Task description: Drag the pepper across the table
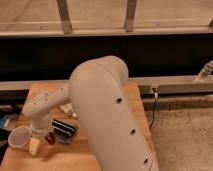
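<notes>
The pepper (50, 139) is a small dark red thing lying on the light-brown wooden table (100, 160) near its left front. My gripper (43, 134) hangs from the white wrist, pointing down, right at the pepper's left side and low over the tabletop. The wrist hides most of the space between them, so I cannot tell whether it touches the pepper. My big white upper arm (107, 115) fills the middle of the view and hides much of the table.
A white cup (19, 136) stands just left of the gripper. The pale yellow thing in front of it is part of my gripper. A black-and-white striped flat object (64, 128) lies right of the pepper, a white tube-like bottle (67, 109) behind it. The floor (180, 135) lies right of the table.
</notes>
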`<state>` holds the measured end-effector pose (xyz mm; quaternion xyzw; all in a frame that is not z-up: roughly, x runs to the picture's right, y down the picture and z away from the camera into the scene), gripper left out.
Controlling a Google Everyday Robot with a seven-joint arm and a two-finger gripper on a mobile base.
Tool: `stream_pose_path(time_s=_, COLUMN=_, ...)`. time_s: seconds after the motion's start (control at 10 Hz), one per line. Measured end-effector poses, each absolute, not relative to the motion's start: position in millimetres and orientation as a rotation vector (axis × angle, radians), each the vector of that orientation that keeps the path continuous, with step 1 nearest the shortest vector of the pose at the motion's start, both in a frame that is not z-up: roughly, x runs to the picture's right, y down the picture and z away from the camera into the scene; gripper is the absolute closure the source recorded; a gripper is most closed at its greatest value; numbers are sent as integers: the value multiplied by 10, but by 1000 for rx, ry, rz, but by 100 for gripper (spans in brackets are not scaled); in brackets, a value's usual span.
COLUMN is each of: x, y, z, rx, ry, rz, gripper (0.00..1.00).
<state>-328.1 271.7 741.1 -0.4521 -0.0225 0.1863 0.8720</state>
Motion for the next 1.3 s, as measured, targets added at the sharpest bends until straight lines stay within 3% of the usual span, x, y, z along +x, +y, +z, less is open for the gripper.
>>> stream_pose_path(time_s=0.3, x=-3289, y=2671, z=7454, rx=-828, ry=-34, rz=408, gripper=20)
stream_pose_path(time_s=0.8, x=-3262, y=2661, z=7596, rx=-794, ry=-27, rz=429, gripper=21)
stream_pose_path(time_s=0.9, x=-3263, y=2663, z=7618, rx=-798, ry=-27, rz=436, gripper=25)
stream_pose_path(time_s=1.3, x=-3245, y=2668, z=7733, rx=-803, ry=-25, rz=447, gripper=64)
